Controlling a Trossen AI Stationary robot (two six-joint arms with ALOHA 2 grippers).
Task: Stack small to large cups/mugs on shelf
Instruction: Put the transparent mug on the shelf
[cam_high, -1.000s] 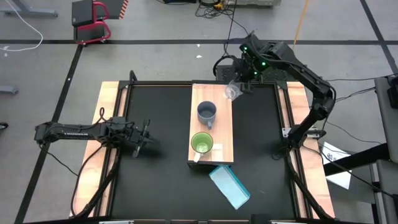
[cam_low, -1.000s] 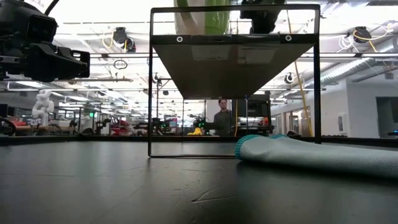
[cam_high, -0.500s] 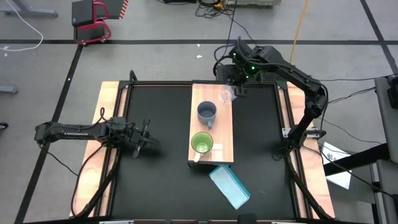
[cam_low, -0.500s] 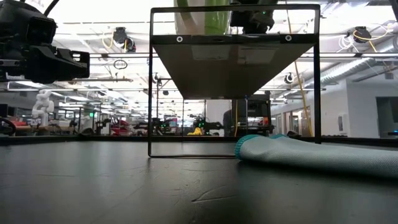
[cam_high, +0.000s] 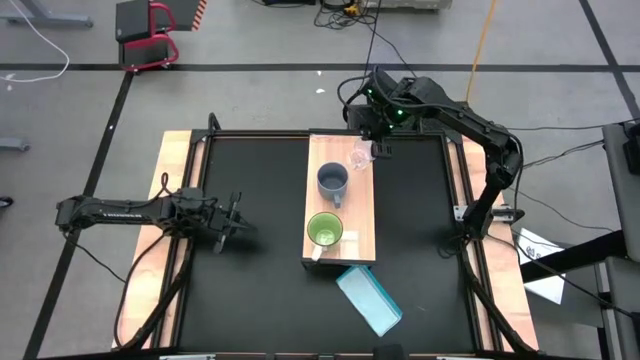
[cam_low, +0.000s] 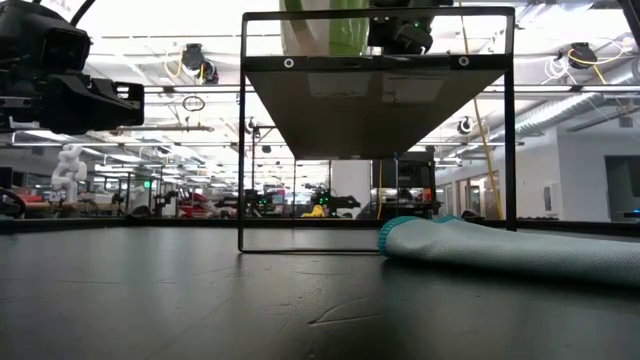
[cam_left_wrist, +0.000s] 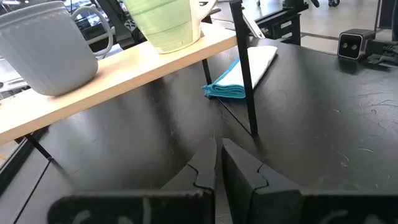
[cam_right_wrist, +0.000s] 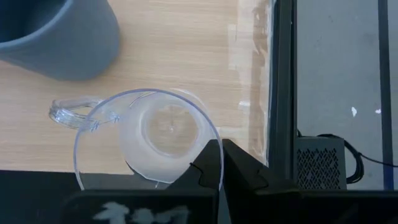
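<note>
The small clear glass cup (cam_high: 360, 155) (cam_right_wrist: 152, 134) sits in my right gripper (cam_high: 367, 142) (cam_right_wrist: 221, 149), over the far end of the light-wood shelf (cam_high: 355, 205). Its handle (cam_right_wrist: 69, 112) points away from the fingers. The grey-blue mug (cam_high: 332, 181) (cam_right_wrist: 59, 34) stands mid-shelf, close to the glass cup. The green mug (cam_high: 323, 231) (cam_low: 320, 25) stands nearer the shelf's near end. My left gripper (cam_high: 236, 220) (cam_left_wrist: 219, 155) waits shut above the table's left side, touching nothing. My right gripper is shut on the glass cup's rim (cam_right_wrist: 210, 124), on the side opposite the handle. The fingers come from above, pointing down, apparently one inside the cup and one outside. The cup stays mouth-up; whether its base touches the shelf cannot be told.
A flat light-blue object (cam_high: 370, 300) (cam_low: 500, 248) lies on the black table just past the shelf's near end. The shelf stands on thin black legs (cam_low: 241, 130). Wooden strips (cam_high: 172, 200) line the table's sides. Bare black table (cam_high: 260, 280) lies left and right of the shelf.
My right gripper has carried the glass cup toward the table's left, from the shelf's right edge to over the board's far end, close to the grey-blue mug. It has stayed shut on the cup. The left arm has kept still.
</note>
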